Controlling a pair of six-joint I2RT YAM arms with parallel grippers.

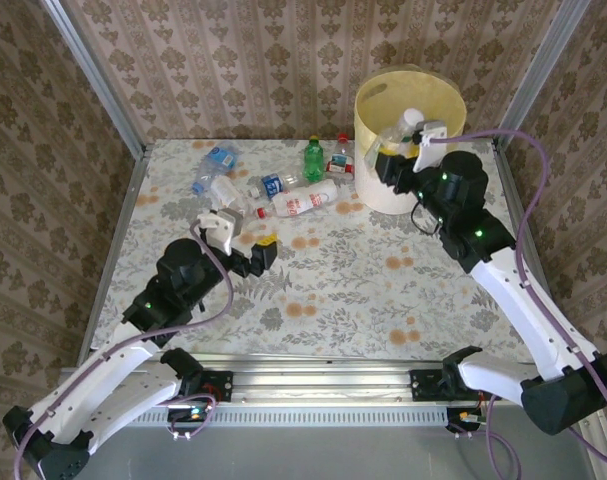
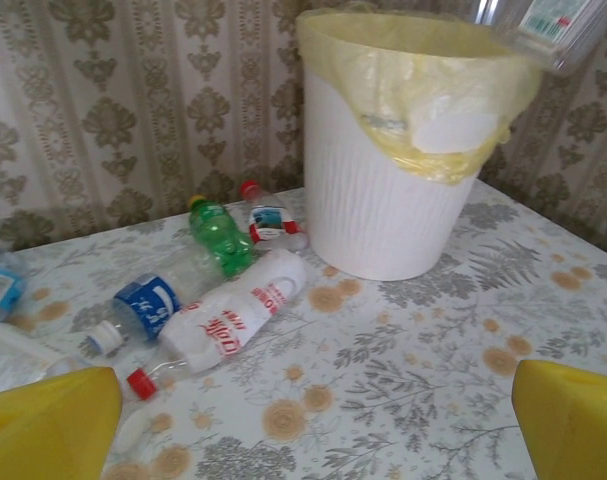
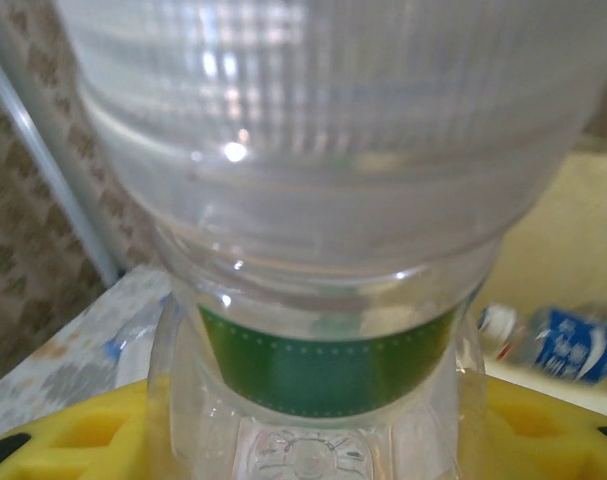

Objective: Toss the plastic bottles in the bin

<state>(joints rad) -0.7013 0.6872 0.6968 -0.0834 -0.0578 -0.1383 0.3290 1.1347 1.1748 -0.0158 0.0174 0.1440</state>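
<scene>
Lab test booth, damask wallpaper panels (image 1: 283, 60), aluminium frame (image 1: 93, 75), floral tabletop (image 1: 333, 270)

Enclosure walled at left, far and right by wallpaper (image 1: 283, 70): beige-brown damask motifs set in vertical stripes. Metal posts (image 1: 103, 85) fixed at far corners. Table (image 1: 333, 290) covered by pale cloth, printed with grey foliage and orange blossoms. Aluminium rail (image 1: 323, 385) mounted along near edge. Grey surface (image 1: 323, 450) seen nearer than rail. Scene lit evenly; only soft shadows cast.
</scene>
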